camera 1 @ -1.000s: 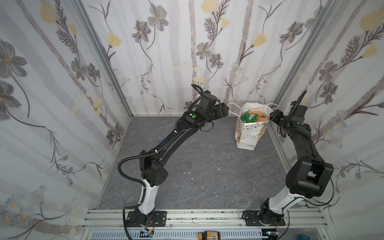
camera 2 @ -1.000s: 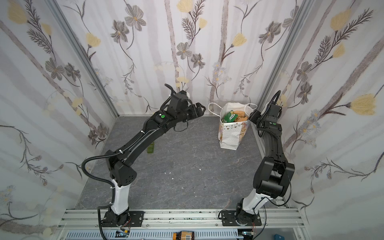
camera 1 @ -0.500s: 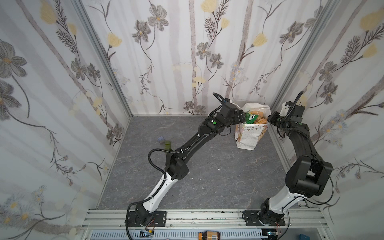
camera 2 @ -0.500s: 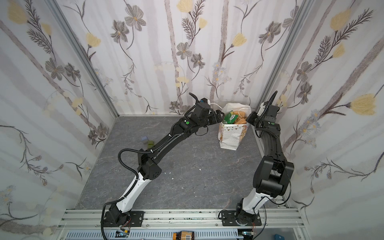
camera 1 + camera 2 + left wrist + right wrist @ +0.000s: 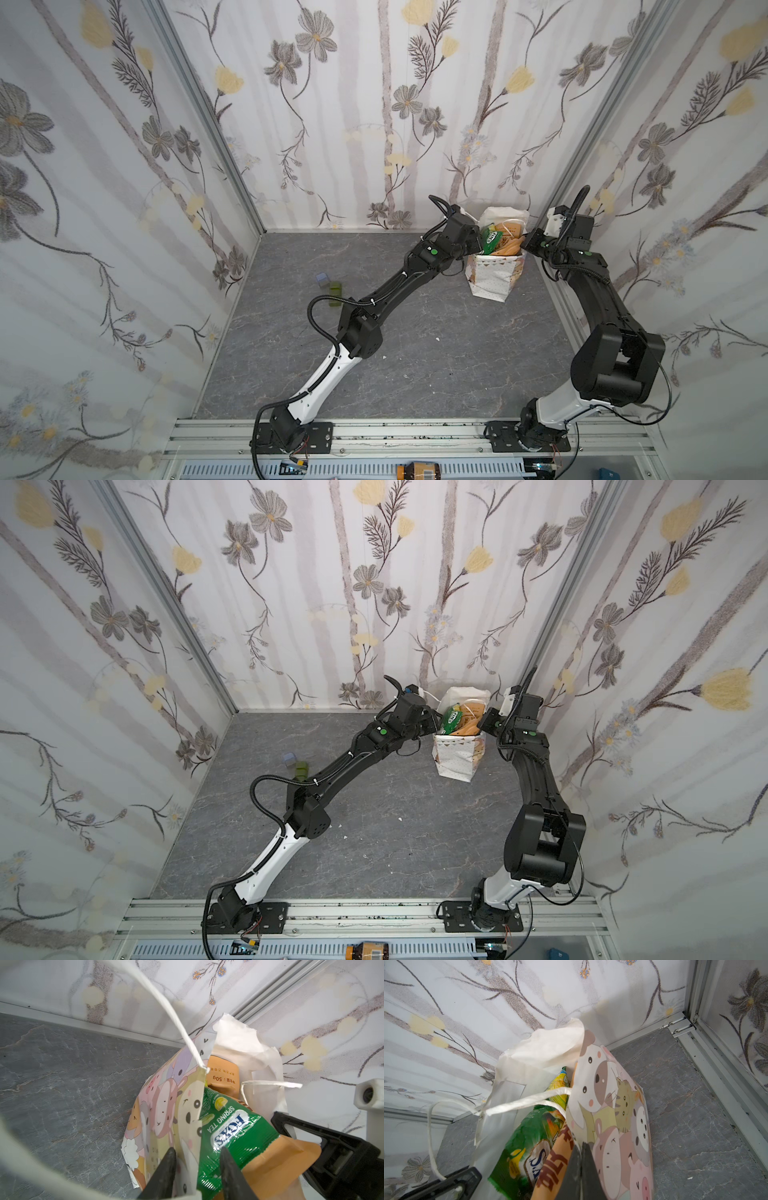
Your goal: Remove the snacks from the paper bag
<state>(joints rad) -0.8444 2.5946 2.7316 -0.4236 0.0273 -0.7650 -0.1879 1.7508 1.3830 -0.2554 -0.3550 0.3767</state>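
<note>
One white paper gift bag [image 5: 494, 274] with cartoon-animal sides, upright far right on grey floor [image 5: 415, 332], holding green crinkly snack packet [image 5: 234, 1132] and tan-orange pouch [image 5: 276, 1159]; left gripper [image 5: 197, 1149] astride left wall and packet, grip indeterminate; right gripper [image 5: 581, 1147] clamped on right wall.

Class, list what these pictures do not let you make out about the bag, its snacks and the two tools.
- Snack count: in all views the bag walls hide everything below the green packet and orange pouch.
- Left tool grip: in the left wrist view its jaws straddle bag wall and green packet; whether they pinch is unclear.
- Green block: in both top views too small for detail, the left arm overlapping it.
</note>
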